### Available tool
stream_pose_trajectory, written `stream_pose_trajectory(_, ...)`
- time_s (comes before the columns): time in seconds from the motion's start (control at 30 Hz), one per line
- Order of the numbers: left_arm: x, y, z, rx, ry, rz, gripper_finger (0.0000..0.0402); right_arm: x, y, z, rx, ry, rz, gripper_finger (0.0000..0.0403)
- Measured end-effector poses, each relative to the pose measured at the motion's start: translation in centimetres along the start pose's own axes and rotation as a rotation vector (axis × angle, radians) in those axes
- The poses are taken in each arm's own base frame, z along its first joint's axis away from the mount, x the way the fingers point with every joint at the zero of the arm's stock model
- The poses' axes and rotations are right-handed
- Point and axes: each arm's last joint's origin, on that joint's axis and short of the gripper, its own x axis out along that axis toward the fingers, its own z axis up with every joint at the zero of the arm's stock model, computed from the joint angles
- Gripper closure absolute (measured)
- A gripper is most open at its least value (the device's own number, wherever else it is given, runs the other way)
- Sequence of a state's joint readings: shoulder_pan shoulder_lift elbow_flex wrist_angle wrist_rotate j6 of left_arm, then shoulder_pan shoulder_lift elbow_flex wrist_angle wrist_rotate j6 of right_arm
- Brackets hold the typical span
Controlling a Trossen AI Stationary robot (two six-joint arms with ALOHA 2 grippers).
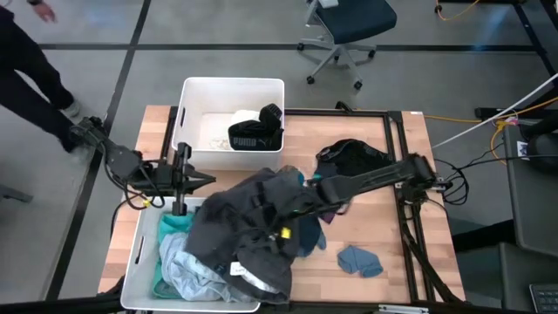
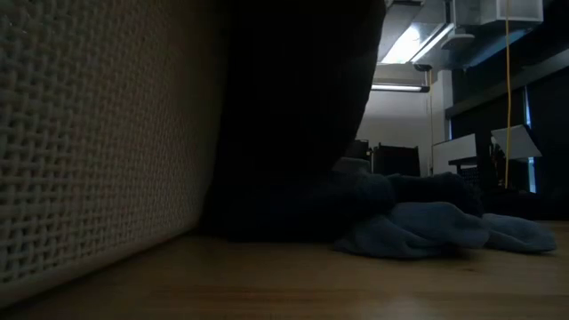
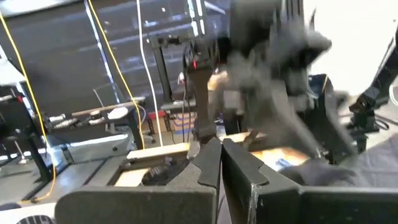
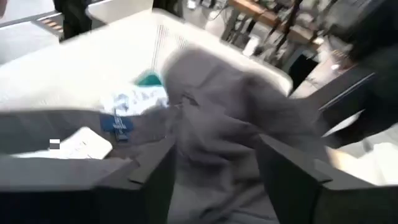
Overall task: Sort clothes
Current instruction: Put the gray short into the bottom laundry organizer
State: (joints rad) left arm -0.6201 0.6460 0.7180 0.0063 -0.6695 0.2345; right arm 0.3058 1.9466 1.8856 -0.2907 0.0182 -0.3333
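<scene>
Soft, crumpled dark grey garment (image 1: 240, 231) drapes over the bin's (image 1: 135, 262) rim; right gripper (image 4: 214, 171) spread wide above it, fingers apart, gripping nothing

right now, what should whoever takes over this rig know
Right gripper: open over the near bin, the dark grey garment draped half across that bin's rim and half on the table, not yet fully in.
Left gripper: shut, waiting between the two bins, holding nothing.
Done: near bin holds teal and pale blue clothes; far bin holds the black PUMA garment and something white.
Left: a black garment and a small blue-grey piece on the table.
</scene>
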Motion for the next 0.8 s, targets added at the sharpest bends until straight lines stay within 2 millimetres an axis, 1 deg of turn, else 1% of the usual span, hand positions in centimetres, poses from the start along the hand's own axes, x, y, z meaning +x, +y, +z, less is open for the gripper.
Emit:
stream_pose_trajectory(0.1,0.1,-0.1,-0.3,-0.004,0.021,-0.004,0.0396,-2.8,0.7,1.6,-0.010,0.028,-0.037,0.0163)
stream_pose_trajectory(0.23,0.1,-0.2,-0.6,-0.017,0.048,-0.009,0.0396,-6.3,2.3,2.9,0.046,0.102,-0.058,0.0154)
stream_pose_trajectory(0.3,0.2,-0.3,-0.7,-0.023,0.055,-0.010,0.0396,-8.2,3.4,3.3,0.076,0.162,-0.053,0.0154)
stream_pose_trajectory(0.37,0.4,-0.5,-0.8,-0.025,0.063,-0.011,0.0396,-9.5,4.5,2.9,0.124,0.257,-0.063,0.0153)
stream_pose_trajectory(0.47,0.8,-0.9,-1.0,-0.014,0.080,-0.014,0.0396,-10.7,6.5,1.5,0.208,0.446,-0.098,0.0153)
stream_pose_trajectory(0.53,1.1,-1.2,-1.2,-0.011,0.095,-0.017,0.0396,-10.6,7.8,0.2,0.243,0.527,-0.140,0.0153)
stream_pose_trajectory(0.63,1.6,-1.6,-1.5,-0.006,0.114,-0.020,0.0396,-10.1,10.3,-2.7,0.234,0.626,-0.165,0.0153)
stream_pose_trajectory(0.7,1.8,-1.9,-1.7,-0.002,0.125,-0.022,0.0396,-10.1,11.6,-4.8,0.247,0.670,-0.187,0.0153)
stream_pose_trajectory(0.8,2.2,-2.2,-2.0,-0.017,0.141,-0.023,0.0396,-11.3,12.0,-7.6,0.291,0.642,-0.255,0.0153)
